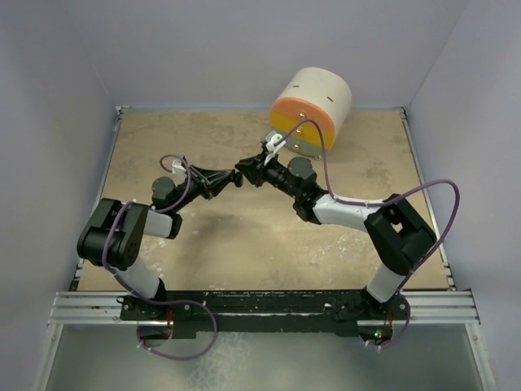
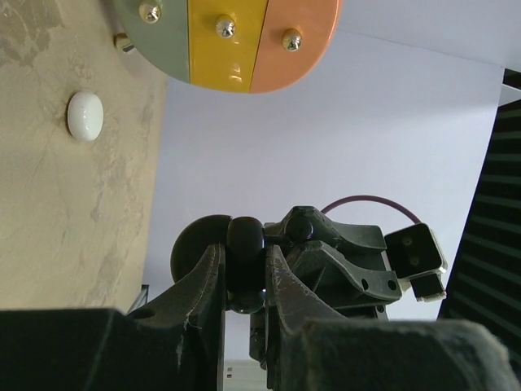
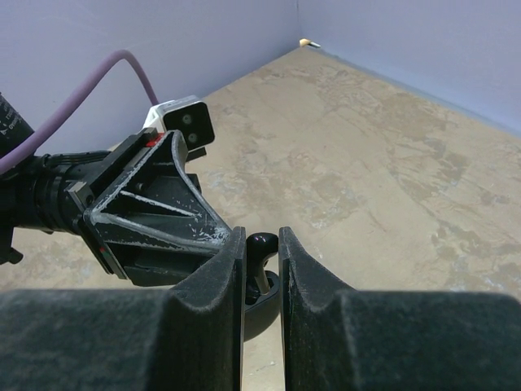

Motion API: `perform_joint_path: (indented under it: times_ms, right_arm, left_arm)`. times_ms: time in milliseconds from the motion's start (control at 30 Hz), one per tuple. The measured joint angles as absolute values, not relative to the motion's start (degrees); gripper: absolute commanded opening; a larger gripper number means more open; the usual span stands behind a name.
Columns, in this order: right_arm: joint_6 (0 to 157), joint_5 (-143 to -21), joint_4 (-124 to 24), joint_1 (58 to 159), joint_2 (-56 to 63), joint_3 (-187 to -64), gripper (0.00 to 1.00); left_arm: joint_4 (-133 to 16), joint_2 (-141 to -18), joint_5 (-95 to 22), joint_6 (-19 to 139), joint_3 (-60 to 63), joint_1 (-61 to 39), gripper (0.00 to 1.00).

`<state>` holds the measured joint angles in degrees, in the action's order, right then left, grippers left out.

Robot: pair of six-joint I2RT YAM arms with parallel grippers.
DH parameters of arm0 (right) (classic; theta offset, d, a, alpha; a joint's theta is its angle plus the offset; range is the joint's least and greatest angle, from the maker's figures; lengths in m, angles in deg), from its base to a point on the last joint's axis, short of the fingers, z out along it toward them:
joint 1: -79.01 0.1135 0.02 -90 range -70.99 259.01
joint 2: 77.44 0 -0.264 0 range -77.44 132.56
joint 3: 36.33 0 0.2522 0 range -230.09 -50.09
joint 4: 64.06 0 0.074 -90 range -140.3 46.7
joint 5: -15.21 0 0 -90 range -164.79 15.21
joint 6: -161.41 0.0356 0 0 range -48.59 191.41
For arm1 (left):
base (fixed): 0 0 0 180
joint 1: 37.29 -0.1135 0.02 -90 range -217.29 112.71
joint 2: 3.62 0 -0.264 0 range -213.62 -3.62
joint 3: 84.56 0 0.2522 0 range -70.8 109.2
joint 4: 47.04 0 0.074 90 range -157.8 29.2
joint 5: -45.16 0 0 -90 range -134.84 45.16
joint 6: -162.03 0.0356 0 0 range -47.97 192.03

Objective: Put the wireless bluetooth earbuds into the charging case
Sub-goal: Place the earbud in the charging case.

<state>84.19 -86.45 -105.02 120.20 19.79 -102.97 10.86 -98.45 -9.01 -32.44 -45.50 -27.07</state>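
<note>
We see the two arms meeting tip to tip over the table, a short way in front of the round drawer unit and toward its left as the overhead camera shows it. The left gripper is clamped on the charging case. Its two dark fingers press on either side of the glossy black case, which is held up off the table, with the pale wall behind it. A round black disc shows just behind the left finger, touching the clamped part, and we cannot tell whether it is the case's lid. The right gripper faces the left one from the drawer unit's side. Its fingers are drawn nearly together, leaving only a narrow slot, and a small black knob-like part shows in that slot. The fingers most likely pinch it. One white oval earbud lies alone on the table near the drawer unit's front face, well apart from the case and from both grippers. That face is striped grey-green, yellow and orange, with small shiny knobs. We can find no second earbud in any view. The right arm's wrist camera sits between the case and the drawer unit.
</note>
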Motion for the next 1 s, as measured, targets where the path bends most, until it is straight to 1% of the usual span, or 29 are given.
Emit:
perform_joint_path:
  times_ms: [1000]
  right_arm:
    - [84.21, -89.34, -105.02, 120.2, 20.55, -103.0, 0.0]
  left_arm:
    - [11.49, -98.45, -8.77, -33.42, -44.62, -27.01, 0.0]
